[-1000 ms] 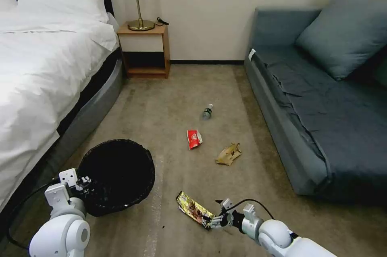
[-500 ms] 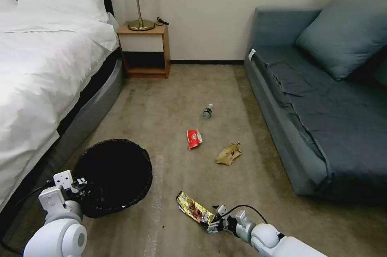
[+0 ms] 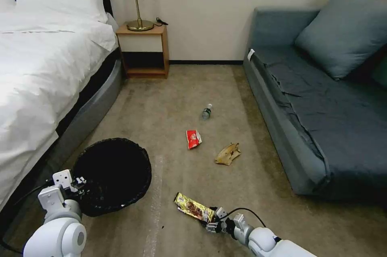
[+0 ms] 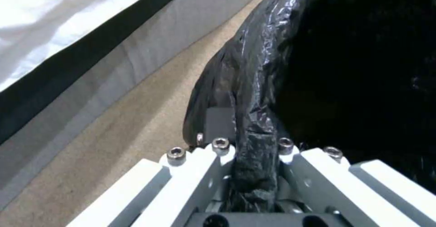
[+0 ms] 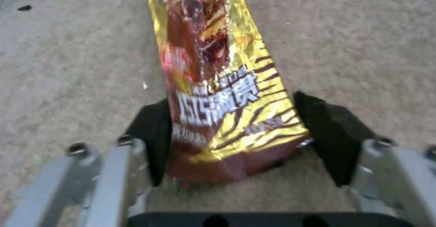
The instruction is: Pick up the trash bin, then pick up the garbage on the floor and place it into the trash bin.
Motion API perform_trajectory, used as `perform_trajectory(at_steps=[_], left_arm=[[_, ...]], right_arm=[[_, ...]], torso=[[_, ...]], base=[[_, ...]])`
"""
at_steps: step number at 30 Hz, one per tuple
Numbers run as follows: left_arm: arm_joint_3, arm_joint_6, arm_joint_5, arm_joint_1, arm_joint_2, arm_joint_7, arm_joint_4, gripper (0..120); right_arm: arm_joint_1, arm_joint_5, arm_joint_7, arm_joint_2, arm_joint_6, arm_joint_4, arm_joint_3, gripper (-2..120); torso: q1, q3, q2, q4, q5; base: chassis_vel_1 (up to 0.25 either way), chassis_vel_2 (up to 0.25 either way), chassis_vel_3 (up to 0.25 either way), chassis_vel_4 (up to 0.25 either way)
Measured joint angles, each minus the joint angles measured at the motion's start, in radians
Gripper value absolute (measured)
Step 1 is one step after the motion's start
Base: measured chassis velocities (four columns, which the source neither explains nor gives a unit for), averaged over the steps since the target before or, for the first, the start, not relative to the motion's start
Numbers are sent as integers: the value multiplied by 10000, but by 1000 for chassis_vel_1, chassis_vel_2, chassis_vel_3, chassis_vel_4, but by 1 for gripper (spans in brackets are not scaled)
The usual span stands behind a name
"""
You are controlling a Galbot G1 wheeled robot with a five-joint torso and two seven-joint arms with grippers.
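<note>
Carpet floor | right hand [image 5: 231, 145] open, apparently astride gold wrapper [image 5: 218, 94] end | left hand [image 4: 254, 152] clamping trash bin [image 3: 111, 176] rim

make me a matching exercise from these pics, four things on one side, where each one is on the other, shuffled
Things:
1. trash bin
2. gold wrapper
3. clear bottle
4. tan paper

Places:
a. lying on the carpet nearest the sofa
b. rim pinched in the left tool
c. farthest litter from the robot, toward the nightstand
d. near end between the fingers of the open right tool

Pairs: 1-b, 2-d, 3-c, 4-a
</note>
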Motion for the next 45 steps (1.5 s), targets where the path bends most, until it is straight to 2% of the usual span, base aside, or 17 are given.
perform_trajectory(at_steps=[3,4,9,11,13,15,17,21,25,29,30,34,35,38,40,42,45], left_arm=[[2,-5,0,-28,21,12,7,3],[2,-5,0,-28,21,12,7,3],[-2,-40,1,-29,37,15,7,3],[-2,-46,1,-25,35,17,6,3],[-1,-62,4,-12,30,20,5,3],[0,-73,10,-3,28,20,3,3],[5,-98,35,6,19,23,1,3],[20,-109,42,13,7,26,-7,3],[37,-110,39,14,15,27,-46,3],[113,-90,29,13,39,30,-42,3],[113,-90,29,13,39,30,-42,3],[332,-74,27,-36,20,31,99,3],[332,-74,27,-36,20,31,99,3],[540,-71,29,-61,-31,31,194,3],[639,-71,28,-69,-81,39,228,3],[667,-70,29,-75,-104,41,237,3],[733,-69,46,-72,-208,46,210,3]], right_arm=[[-62,-77,6,-12,47,41,34,48],[-62,-77,6,-12,47,41,34,48],[-117,-178,36,-90,90,154,66,25],[-123,-182,53,-120,97,192,69,22],[-136,-190,76,-181,119,272,90,12],[-142,-191,102,-216,130,330,108,9],[-162,-171,150,-288,155,469,149,0],[-221,-95,228,-456,188,895,293,0],[-283,213,393,-907,160,2067,682,0],[-308,790,679,-1520,-54,4032,1312,0],[-308,790,679,-1520,-54,4032,1312,0],[-9,1769,1263,-2069,-677,6976,1630,0],[-9,1769,1263,-2069,-677,6976,1630,0],[892,2431,2063,-2144,-1180,8515,895,0],[1625,2564,2558,-1952,-1385,8954,63,0],[1903,2584,2742,-1842,-1467,9030,-307,0],[2801,2558,3413,-1250,-1658,8743,-1974,0]], torso=[[0,0,0,3,9],[0,0,0,3,9],[0,1,0,6,8],[0,1,0,5,8],[1,1,0,4,6],[0,1,0,4,6],[0,1,0,4,4],[0,1,0,3,5],[1,1,0,2,1],[0,1,0,3,1],[0,1,0,3,1],[0,1,0,1,-1],[0,1,0,1,-1],[0,1,0,2,1],[0,1,0,3,0],[1,1,0,5,3],[0,1,0,5,2]], base=[[0,0,0,0],[0,0,0,0],[0,0,0,0],[0,0,0,0],[0,0,0,0],[0,0,0,0],[0,0,0,0],[0,0,0,0],[0,0,0,0],[0,0,0,0],[0,0,0,0],[0,0,0,0],[0,0,0,0],[0,0,0,0],[0,0,0,0],[0,0,0,0],[0,0,0,0]])
